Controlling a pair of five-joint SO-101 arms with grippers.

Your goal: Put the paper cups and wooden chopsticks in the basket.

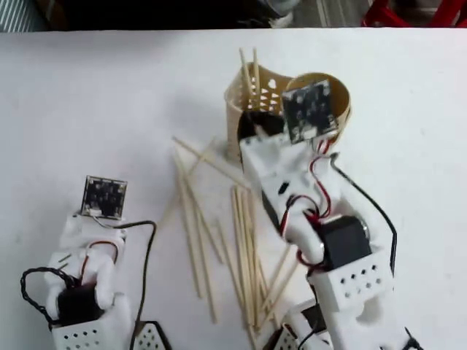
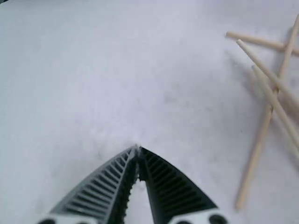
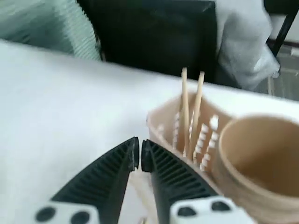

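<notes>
Ahead of my left claw [image 2: 138,150] the table [image 2: 93,70] lies bare, so there is open room forward and off to my outer side. Toward the middle the loose chopsticks [image 2: 268,93] lie crossed over one another, a low tangle between my two arms. My right claw [image 3: 139,150] sits close by the basket [image 3: 161,123] wall. Two upright chopsticks [image 3: 191,107] stick up past its rim, and the paper cup [image 3: 261,154] crowds in just beside it. Bare table opens on the basket's other side
</notes>
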